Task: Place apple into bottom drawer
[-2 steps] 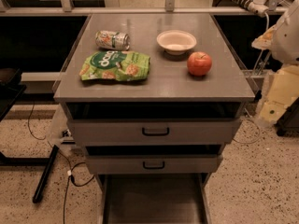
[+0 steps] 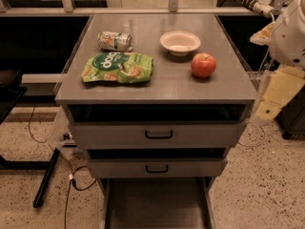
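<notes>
The red apple sits on the grey cabinet top, right of centre and just in front of the white bowl. The bottom drawer is pulled out at the foot of the cabinet, its flat grey floor bare. My arm hangs beside the cabinet's right edge. Its pale lower end, the gripper, is above the level of the top and well to the right of the apple, holding nothing that I can see.
A green snack bag and a tipped can lie on the left half of the top. The two upper drawers with black handles stand slightly ajar. Cables and a black stand leg lie on the floor at the left.
</notes>
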Available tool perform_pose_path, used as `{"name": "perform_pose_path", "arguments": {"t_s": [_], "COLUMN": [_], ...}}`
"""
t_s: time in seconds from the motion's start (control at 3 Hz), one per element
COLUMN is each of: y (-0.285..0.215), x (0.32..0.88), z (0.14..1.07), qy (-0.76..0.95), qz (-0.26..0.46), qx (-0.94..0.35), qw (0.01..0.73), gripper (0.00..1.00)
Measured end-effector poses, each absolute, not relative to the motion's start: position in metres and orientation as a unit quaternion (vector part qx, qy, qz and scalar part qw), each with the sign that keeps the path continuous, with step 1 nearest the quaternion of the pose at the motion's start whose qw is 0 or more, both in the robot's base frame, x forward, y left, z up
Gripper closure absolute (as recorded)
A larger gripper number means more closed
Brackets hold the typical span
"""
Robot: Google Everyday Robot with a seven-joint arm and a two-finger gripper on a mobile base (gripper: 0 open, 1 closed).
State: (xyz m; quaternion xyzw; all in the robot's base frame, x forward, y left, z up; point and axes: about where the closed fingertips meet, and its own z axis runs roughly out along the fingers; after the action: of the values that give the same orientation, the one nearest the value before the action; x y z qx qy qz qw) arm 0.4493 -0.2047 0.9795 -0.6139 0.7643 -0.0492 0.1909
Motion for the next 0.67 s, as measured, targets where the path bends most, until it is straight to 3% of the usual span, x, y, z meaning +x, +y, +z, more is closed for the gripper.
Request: {"name": "perform_pose_path", "arguments": {"t_s": [0.67], "y": [-0.186], "x": [0.490], "z": [0.984], "qy": [0.717], "qz": [-0.055], "qx": [-0.625], "qw": [0.303], "gripper": [0.00]}}
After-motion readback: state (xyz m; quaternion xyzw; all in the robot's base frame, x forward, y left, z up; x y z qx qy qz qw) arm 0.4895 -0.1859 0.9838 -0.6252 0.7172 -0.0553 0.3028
